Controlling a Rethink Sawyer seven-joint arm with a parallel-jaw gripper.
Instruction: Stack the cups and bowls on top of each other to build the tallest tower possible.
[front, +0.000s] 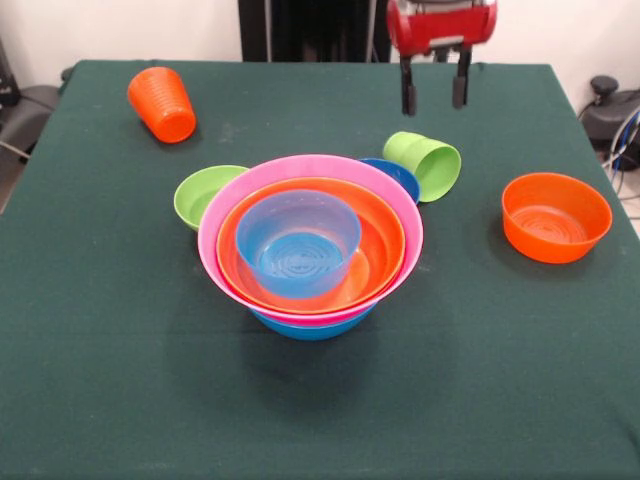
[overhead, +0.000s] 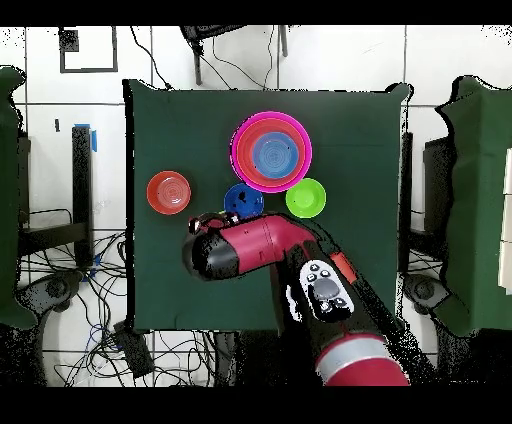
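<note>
The tower (front: 310, 245) stands mid-table: a large blue bowl under a pink one, an orange one, and a smaller blue bowl (front: 298, 243) nested on top. It also shows in the overhead view (overhead: 271, 152). A lime-green cup (front: 425, 163) lies on its side behind the tower's right. An orange ribbed cup (front: 162, 103) lies tilted at the far left. A small lime-green bowl (front: 205, 193) and a blue bowl (front: 398, 176) sit behind the tower. A small orange bowl (front: 555, 215) stands at the right. My gripper (front: 434, 96) hangs open and empty above the table, beyond the green cup.
In the overhead view my red and black arm (overhead: 270, 245) covers both cups. The orange bowl (overhead: 169, 192), blue bowl (overhead: 243, 201) and lime-green bowl (overhead: 305, 198) sit around the tower. The green table (front: 320, 400) has wide front room.
</note>
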